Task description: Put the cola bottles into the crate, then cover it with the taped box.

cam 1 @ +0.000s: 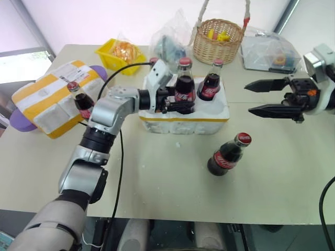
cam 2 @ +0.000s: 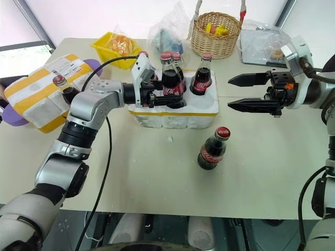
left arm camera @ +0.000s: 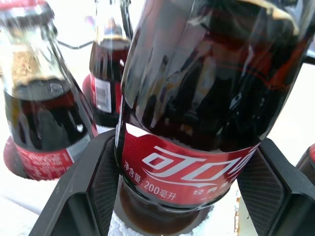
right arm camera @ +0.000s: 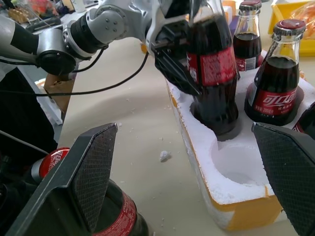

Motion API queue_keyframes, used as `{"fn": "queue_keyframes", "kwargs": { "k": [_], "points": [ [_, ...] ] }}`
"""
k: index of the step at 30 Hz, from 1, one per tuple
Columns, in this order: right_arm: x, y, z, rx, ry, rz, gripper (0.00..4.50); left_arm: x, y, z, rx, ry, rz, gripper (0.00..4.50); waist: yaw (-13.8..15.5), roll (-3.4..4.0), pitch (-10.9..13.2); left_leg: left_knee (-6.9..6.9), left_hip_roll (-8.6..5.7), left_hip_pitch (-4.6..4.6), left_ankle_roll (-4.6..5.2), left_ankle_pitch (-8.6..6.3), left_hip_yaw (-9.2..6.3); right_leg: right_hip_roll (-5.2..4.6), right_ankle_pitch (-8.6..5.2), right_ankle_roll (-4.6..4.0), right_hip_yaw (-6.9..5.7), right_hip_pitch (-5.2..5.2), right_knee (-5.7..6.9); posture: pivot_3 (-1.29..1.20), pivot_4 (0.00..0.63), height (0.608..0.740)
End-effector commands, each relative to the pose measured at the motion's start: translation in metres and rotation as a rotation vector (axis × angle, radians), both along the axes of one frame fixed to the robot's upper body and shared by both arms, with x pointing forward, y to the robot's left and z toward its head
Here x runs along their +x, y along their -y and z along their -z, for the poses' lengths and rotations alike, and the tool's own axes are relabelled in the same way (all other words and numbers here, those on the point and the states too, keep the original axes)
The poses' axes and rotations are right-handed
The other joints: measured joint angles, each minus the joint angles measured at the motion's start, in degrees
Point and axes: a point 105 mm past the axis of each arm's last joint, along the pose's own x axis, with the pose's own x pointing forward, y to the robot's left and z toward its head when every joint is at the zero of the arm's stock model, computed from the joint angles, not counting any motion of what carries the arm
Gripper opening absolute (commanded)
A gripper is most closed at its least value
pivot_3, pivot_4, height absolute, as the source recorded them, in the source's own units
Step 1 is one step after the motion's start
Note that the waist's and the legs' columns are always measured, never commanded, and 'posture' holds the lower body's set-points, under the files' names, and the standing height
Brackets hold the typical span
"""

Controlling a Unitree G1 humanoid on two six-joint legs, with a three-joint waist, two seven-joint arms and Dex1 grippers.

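– Left wrist view first: what does the left gripper (cam 1: 180, 102) have?
– A small glass cola bottle (left arm camera: 197, 123), dark, with a red label. The gripper is opening around the bottle's body. The bottle's base stands in a front well of the white styrofoam crate (cam 1: 183, 124), the block with the yellow tape band along its top rim.
– Anything else in that crate?
– A second cola bottle (cam 1: 211, 83) stands upright in a well to the right, and a third cola bottle (right arm camera: 248, 29) stands behind the first one.
– And the right gripper (cam 1: 248, 98)?
– It hangs over the beige table (cam 1: 157, 183) to the right of the crate and apart from it. It points toward the crate with its jaws spread wide and nothing between them.
– Where are the loose ones?
– One loose cola bottle (cam 1: 227, 155) stands upright on the table in front of the crate's right end, not touching it. Another, the far-left cola bottle (cam 1: 81, 99), stands beside the left arm, just in front of the taped box (cam 1: 49, 99).
– Where does that box lie?
– The white styrofoam box with wide yellow bands lies at the table's left edge, well apart from the crate, with its shipping label facing up.
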Motion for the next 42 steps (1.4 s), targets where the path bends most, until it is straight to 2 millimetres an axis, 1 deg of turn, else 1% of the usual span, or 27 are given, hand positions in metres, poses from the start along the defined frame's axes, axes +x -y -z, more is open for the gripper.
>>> {"fn": "queue_keyframes", "kwargs": {
  "k": [1,7,11,15,17,18,21,25,28,31,34,36,38,40,42],
  "points": [
    [-0.005,0.002,-0.01,0.013,0.06,-0.006,4.5,-0.007,0.001,-0.018,-0.024,0.065,0.035,4.48,-0.03,0.0,0.0,0.02,0.0,0.0,0.01,0.0,0.0,0.0,0.0,0.0,0.0,0.01,0.0,0.0,0.15,0.737],
    [-0.001,0.002,-0.007,0.02,0.058,-0.006,4.5,-0.013,-0.008,-0.024,-0.026,0.077,0.029,4.48,-0.13,0.0,0.0,0.16,0.0,0.01,0.01,0.0,-0.02,0.01,0.04,0.03,0.0,0.04,0.06,0.0,0.15,0.737],
    [0.0,0.0,-0.004,0.015,0.053,-0.019,4.5,-0.024,-0.023,-0.035,-0.045,0.106,0.003,4.48,-0.21,0.0,0.0,0.3,0.0,0.0,0.02,-0.02,-0.02,0.01,0.07,0.06,0.0,0.09,0.06,0.0,0.15,0.737],
    [0.002,-0.002,-0.003,0.014,0.051,-0.029,4.5,-0.049,-0.047,-0.05,-0.054,0.131,-0.004,4.48,-0.34,0.01,0.0,0.32,0.02,-0.03,0.05,-0.03,-0.05,0.03,0.07,0.06,0.01,0.08,0.07,0.0,0.15,0.737],
    [0.003,-0.002,-0.003,0.012,0.05,-0.033,4.5,-0.065,-0.061,-0.053,-0.053,0.127,-0.007,4.48,-0.42,0.01,0.0,0.32,0.02,-0.03,0.05,-0.04,-0.05,0.03,0.07,0.06,0.0,0.08,0.06,0.0,0.15,0.737],
    [0.004,-0.002,-0.003,0.011,0.049,-0.034,4.5,-0.07,-0.065,-0.054,-0.05,0.125,-0.009,4.48,-0.4,0.01,0.0,0.32,0.03,-0.03,0.06,-0.04,-0.05,0.03,0.07,0.06,0.01,0.08,0.06,0.0,0.15,0.737],
    [0.006,-0.002,-0.002,0.004,0.048,-0.043,4.5,-0.089,-0.09,-0.05,-0.017,0.112,-0.075,4.48,-0.37,0.01,0.0,0.34,0.04,-0.02,0.06,-0.04,-0.06,0.03,0.07,0.06,0.01,0.1,0.06,0.0,0.15,0.737],
    [0.008,-0.001,0.0,-0.027,0.053,-0.05,4.5,-0.112,-0.129,-0.04,0.028,0.085,-0.222,4.48,-0.5,0.01,0.0,0.35,0.04,-0.01,0.08,-0.06,-0.05,0.04,0.07,0.05,0.01,0.11,0.05,0.0,0.15,0.737],
    [0.009,-0.001,-0.003,-0.052,0.078,-0.052,4.5,-0.124,-0.168,-0.038,0.017,0.08,-0.394,4.48,-0.41,0.02,0.0,0.35,0.06,-0.01,0.09,-0.06,-0.06,0.04,0.06,0.03,0.01,0.1,0.05,0.0,0.15,0.737],
    [0.011,0.0,-0.01,-0.05,0.091,-0.047,4.5,-0.131,-0.205,-0.038,0.001,0.096,-0.568,4.48,-0.3,0.02,0.0,0.37,0.07,-0.01,0.09,-0.07,-0.05,0.05,0.07,0.01,0.01,0.11,0.05,0.0,0.15,0.737],
    [0.014,0.0,-0.014,-0.051,0.099,-0.043,4.5,-0.135,-0.241,-0.042,-0.038,0.119,-0.73,4.48,-0.13,0.02,0.0,0.37,0.07,0.0,0.07,-0.08,-0.04,0.04,0.08,-0.02,0.0,0.13,0.02,0.0,0.15,0.737],
    [0.016,-0.001,-0.016,-0.05,0.101,-0.044,4.5,-0.134,-0.261,-0.04,-0.046,0.132,-0.815,4.48,-0.07,0.02,0.0,0.37,0.07,0.0,0.07,-0.08,-0.04,0.04,0.08,-0.02,-0.01,0.14,0.0,0.0,0.15,0.737],
    [0.017,-0.002,-0.017,-0.049,0.102,-0.048,4.5,-0.13,-0.273,-0.036,-0.047,0.134,-0.869,4.48,-0.01,0.02,0.0,0.37,0.07,0.0,0.06,-0.08,-0.03,0.03,0.07,-0.03,-0.01,0.14,-0.02,0.0,0.15,0.737],
    [0.018,-0.004,-0.017,-0.047,0.103,-0.052,4.5,-0.125,-0.277,-0.031,-0.046,0.142,-0.895,4.48,-0.03,0.02,0.0,0.37,0.07,-0.01,0.06,-0.09,-0.03,0.03,0.08,-0.03,-0.01,0.13,-0.02,0.0,0.15,0.737],
    [0.018,-0.006,-0.02,-0.039,0.107,-0.06,4.5,-0.116,-0.281,-0.02,-0.041,0.135,-0.93,4.48,-0.06,0.02,0.0,0.36,0.06,-0.01,0.05,-0.09,-0.02,0.02,0.09,-0.04,0.0,0.12,-0.03,0.0,0.15,0.737]
  ]
}}
